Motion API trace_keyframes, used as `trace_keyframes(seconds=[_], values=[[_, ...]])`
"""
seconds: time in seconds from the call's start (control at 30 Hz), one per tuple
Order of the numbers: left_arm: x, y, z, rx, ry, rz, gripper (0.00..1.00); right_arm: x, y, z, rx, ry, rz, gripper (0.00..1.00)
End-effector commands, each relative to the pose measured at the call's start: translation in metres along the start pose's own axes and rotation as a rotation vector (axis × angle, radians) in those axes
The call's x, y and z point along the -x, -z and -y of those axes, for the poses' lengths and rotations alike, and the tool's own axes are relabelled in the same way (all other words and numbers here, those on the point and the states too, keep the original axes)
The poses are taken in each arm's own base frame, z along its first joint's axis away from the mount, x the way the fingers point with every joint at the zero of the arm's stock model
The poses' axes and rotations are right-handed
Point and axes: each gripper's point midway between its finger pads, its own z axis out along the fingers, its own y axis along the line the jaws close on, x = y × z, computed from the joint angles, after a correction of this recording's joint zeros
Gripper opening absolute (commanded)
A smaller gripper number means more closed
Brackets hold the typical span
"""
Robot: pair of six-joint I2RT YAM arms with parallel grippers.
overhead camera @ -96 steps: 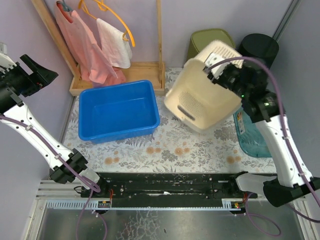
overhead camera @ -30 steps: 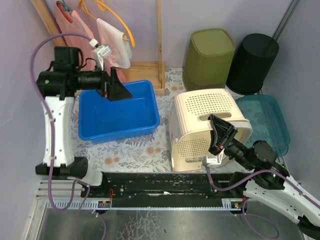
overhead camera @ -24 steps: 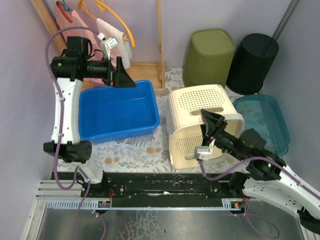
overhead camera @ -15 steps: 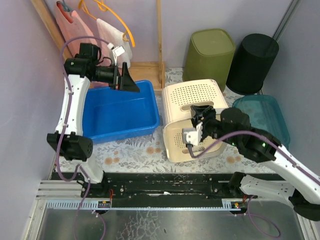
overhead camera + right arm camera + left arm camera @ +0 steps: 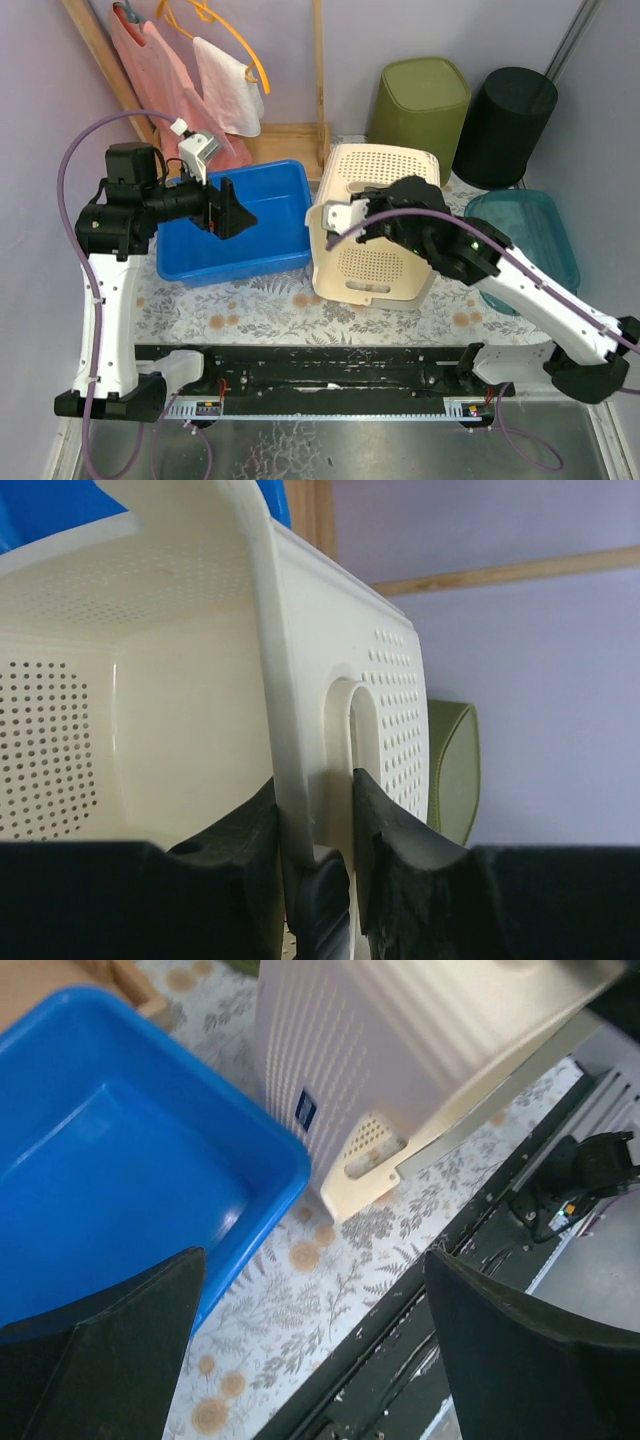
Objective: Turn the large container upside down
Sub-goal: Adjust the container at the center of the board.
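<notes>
right wrist view: right gripper [image 5: 315, 795] pinches the rim of the cream basket [image 5: 150, 730] by its handle slot [image 5: 350, 730], likely to lever it over; left gripper [image 5: 228, 207] hangs spread, empty.

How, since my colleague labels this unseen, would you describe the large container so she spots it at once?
On the floral table cover, look right of the blue tub. It is the cream basket there; unlike the solid tub, olive bin, black bin and teal tray, its walls are full of holes.
</notes>
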Motion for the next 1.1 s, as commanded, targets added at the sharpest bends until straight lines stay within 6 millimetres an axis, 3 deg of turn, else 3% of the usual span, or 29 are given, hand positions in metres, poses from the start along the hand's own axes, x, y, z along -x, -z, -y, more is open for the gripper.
trace_keyframes(seconds=[0.0,0.1,0.23,0.3,0.53,0.7,0.9,1.07], values=[[-0.008,0.001,-0.021,0.123,-0.051,0.003,0.89,-0.033,-0.019,-0.061,0.279,-0.217,-0.256,0.0],[-0.004,0.006,-0.022,0.149,-0.063,0.008,0.89,-0.017,-0.015,-0.03,0.281,-0.352,-0.234,0.0],[0.004,0.012,-0.025,0.184,-0.085,0.017,0.89,-0.031,-0.01,0.001,0.353,-0.602,-0.309,0.0],[0.008,0.014,-0.024,0.193,-0.095,0.026,0.89,-0.038,-0.005,0.004,0.402,-0.728,-0.341,0.0],[0.008,0.013,-0.021,0.172,-0.087,0.017,0.88,-0.032,0.01,-0.041,0.602,-0.98,-0.336,0.0],[-0.009,0.007,-0.004,0.052,-0.028,-0.042,0.81,-0.03,0.017,-0.044,0.643,-1.146,-0.324,0.0],[-0.009,0.021,-0.012,0.184,-0.011,-0.015,0.85,-0.086,0.005,-0.042,0.61,-1.346,-0.43,0.0],[-0.012,0.03,-0.021,0.273,-0.005,-0.005,0.84,-0.135,-0.013,-0.045,0.406,-1.388,-0.502,0.0]])
